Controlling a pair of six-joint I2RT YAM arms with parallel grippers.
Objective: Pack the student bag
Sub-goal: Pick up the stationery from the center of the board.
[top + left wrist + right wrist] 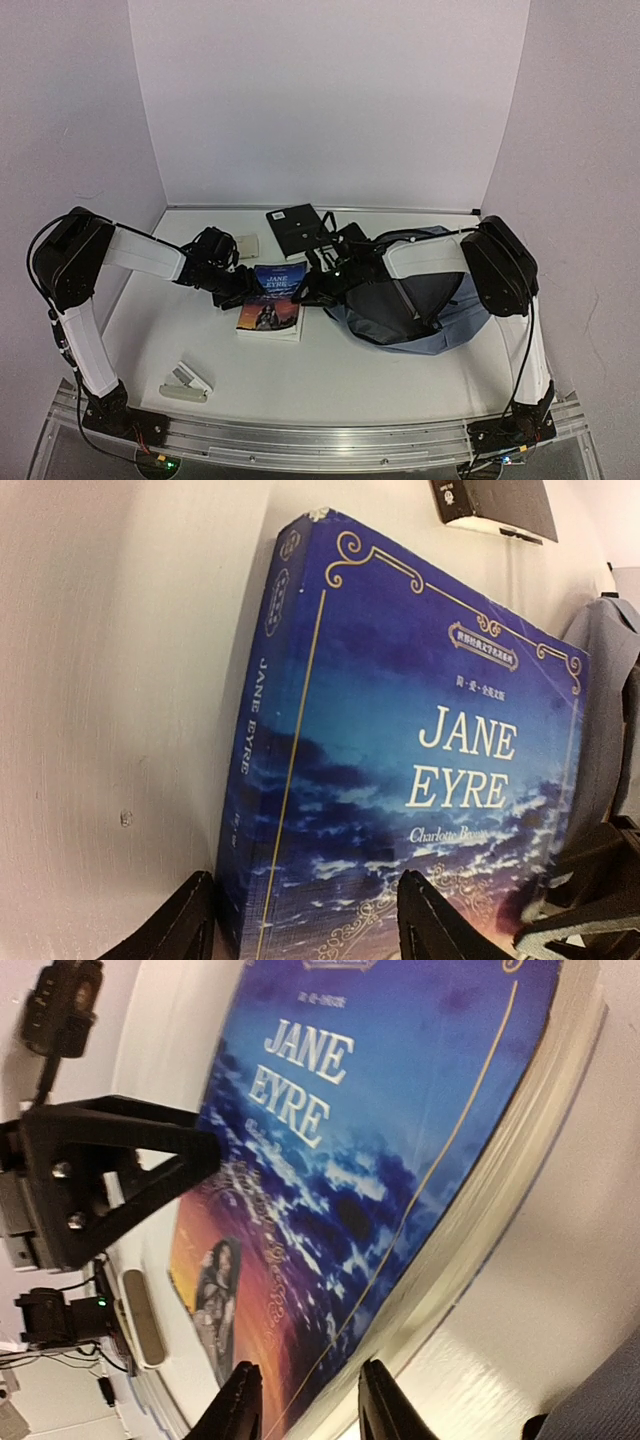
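When scanning from near edge, find stapler [186,381] on surface [330,390]. Beyond, Jane Eyre book [270,305] lying flat: left pincer [238,292] spread wide astride spine, right pincer [303,290] at page edge, clamped or not cannot tell. Right of book, student bag [440,335] slumped; probably soft, light, floppy, best gripped at zipper rim or strap. Farthest, black notebook [297,228].

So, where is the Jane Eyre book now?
In the top view the book lies left of centre, between the left gripper and the right gripper, beside the student bag.
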